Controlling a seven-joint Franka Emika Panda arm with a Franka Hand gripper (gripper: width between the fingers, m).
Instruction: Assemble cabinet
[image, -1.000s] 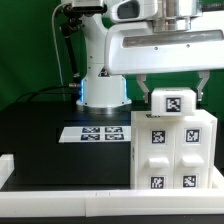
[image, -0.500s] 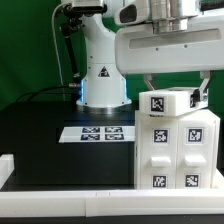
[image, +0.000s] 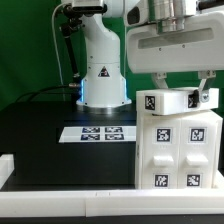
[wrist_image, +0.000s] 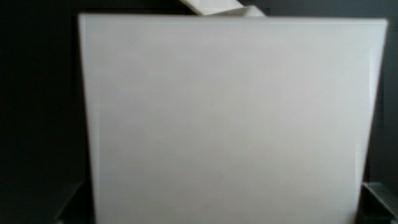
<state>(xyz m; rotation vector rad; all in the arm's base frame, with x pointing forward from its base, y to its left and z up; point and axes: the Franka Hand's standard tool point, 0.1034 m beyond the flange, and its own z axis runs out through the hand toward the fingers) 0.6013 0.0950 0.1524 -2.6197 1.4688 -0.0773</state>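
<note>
Cabinet (image: 178, 150): stands on the black surface (image: 40, 130) at the exterior view's right, its far edge cut off.
White face (wrist_image: 222, 120): fills the wrist view; we cannot tell which part it is.
Marker board (image: 97, 132): one end hidden behind the cabinet.
Top block (image: 165, 101): has turned since a second ago.
Gripper (image: 182, 88): straddles the block and pinches it.
Labels: square tags, no words we can read.

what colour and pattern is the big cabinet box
The large white plastic cabinet box carries black-and-white square marker tags; clearest in the exterior view.

Exterior view faces the arm (image: 100, 55) head-on; wrist view looks close onto the shared cabinet (image: 176, 150)
</note>
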